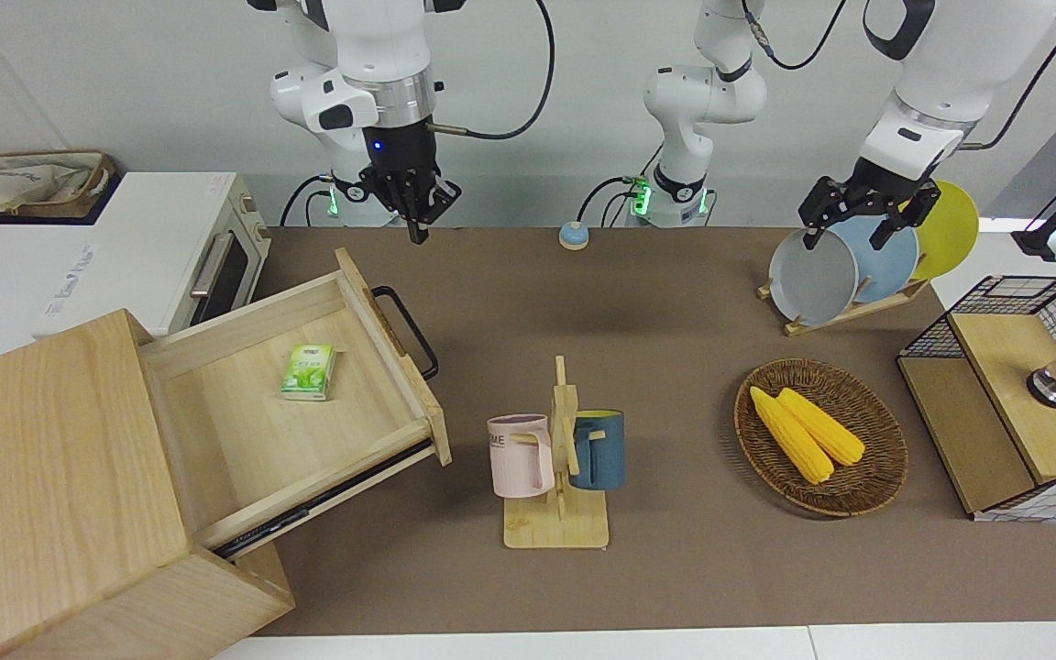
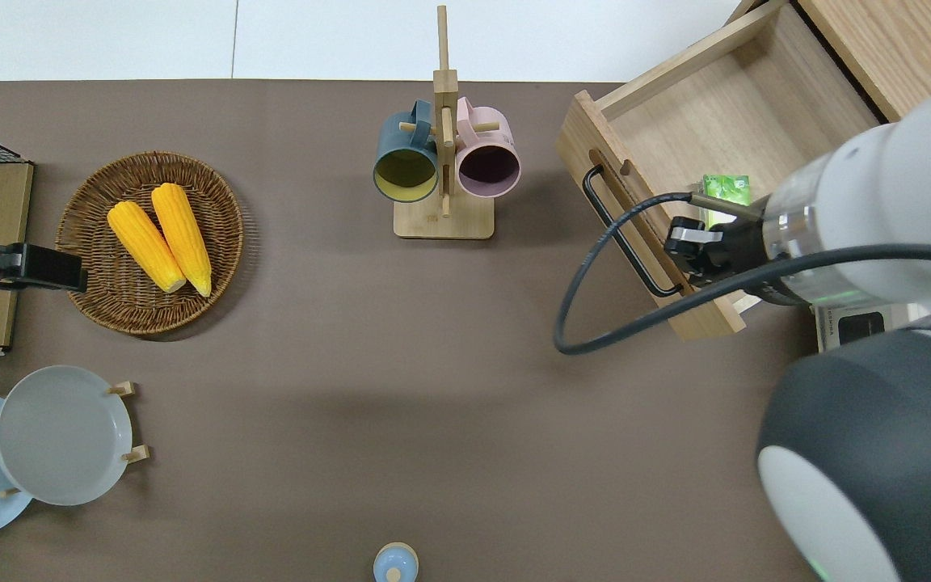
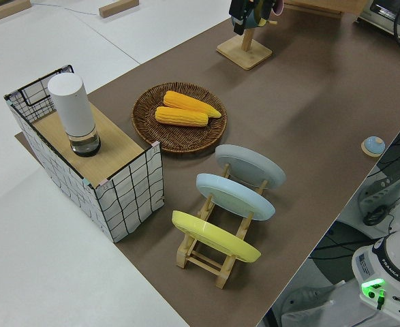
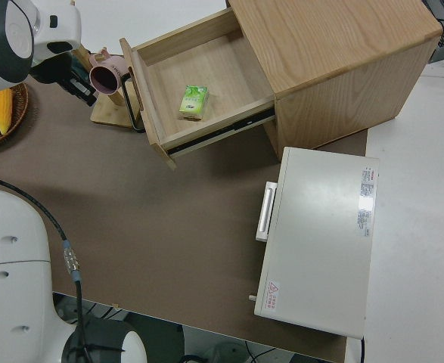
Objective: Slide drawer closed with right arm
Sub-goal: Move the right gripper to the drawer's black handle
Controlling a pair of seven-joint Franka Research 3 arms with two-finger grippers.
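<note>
Drawer (image 1: 308, 403): pulled fully out of the light-wood cabinet (image 1: 51, 495) at the right arm's end of the table (image 1: 656, 568); black bar handle (image 1: 409, 332) on its front; green packet (image 1: 309, 371) inside. Right gripper (image 1: 416, 231): raised over the drawer's front edge, fingers narrow, holding nothing. Left arm parked.
</note>
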